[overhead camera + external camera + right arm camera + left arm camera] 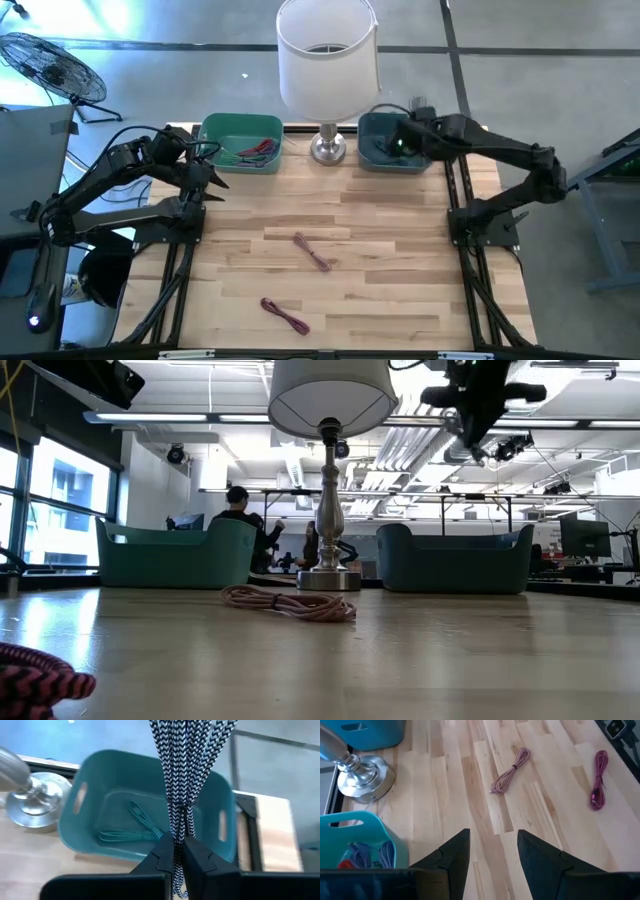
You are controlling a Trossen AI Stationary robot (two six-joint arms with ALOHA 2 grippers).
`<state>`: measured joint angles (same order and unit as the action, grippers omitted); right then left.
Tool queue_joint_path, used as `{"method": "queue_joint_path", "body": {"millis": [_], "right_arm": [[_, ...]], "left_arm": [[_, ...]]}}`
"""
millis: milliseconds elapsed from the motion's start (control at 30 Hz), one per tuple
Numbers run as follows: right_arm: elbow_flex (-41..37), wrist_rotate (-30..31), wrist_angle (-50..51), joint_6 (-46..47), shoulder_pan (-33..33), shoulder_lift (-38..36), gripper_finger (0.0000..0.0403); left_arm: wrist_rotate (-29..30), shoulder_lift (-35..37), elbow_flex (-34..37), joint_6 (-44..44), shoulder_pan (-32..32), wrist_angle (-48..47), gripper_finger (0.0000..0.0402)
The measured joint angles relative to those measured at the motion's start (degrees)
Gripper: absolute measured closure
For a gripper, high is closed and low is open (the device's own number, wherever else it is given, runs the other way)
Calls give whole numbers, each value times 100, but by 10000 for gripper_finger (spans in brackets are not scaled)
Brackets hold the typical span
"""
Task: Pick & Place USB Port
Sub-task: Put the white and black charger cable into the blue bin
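Note:
My right gripper (178,842) is shut on a coiled black-and-white zigzag cable (182,765). It stands above the dark teal bin (372,152) at the table's far right and shows high up in the low view (478,420). A teal cable (132,827) lies on that bin's floor. My left gripper (492,837) is open and empty, over the table beside the green bin (240,125) at the far left. A pink coiled cable (312,251) lies mid-table. A magenta one (284,315) lies near the front edge. My right gripper pinches several strands of the black-and-white cable's bundle (176,827) together between its two fingers. The fingers come from above, pointing down at the bin. The cable hangs beyond the fingertips, its strands fanning out, clear above the bin's floor.
A lamp with a white shade (327,55) and a silver base (327,150) stands between the two bins at the far edge. The green bin holds several cables (255,152). A bare wooden tabletop (400,260) lies around the two loose cables. People sit in the room behind the table (240,510).

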<state>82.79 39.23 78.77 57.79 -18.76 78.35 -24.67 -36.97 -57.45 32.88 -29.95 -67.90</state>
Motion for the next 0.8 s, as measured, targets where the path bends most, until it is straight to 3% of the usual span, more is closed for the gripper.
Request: {"method": "queue_joint_path", "body": {"millis": [167,367,800], "right_arm": [[-587,-743,-1183,-919,-783,-22,395],[-1486,-1416,-2083,-1147,-1189,-25,395],[-2539,-1823,-3195,-1179,-1479,-22,395]], "left_arm": [[224,0,0,30,0,2,241],[476,0,0,37,0,2,241],[492,0,0,179,0,50,241]]}}
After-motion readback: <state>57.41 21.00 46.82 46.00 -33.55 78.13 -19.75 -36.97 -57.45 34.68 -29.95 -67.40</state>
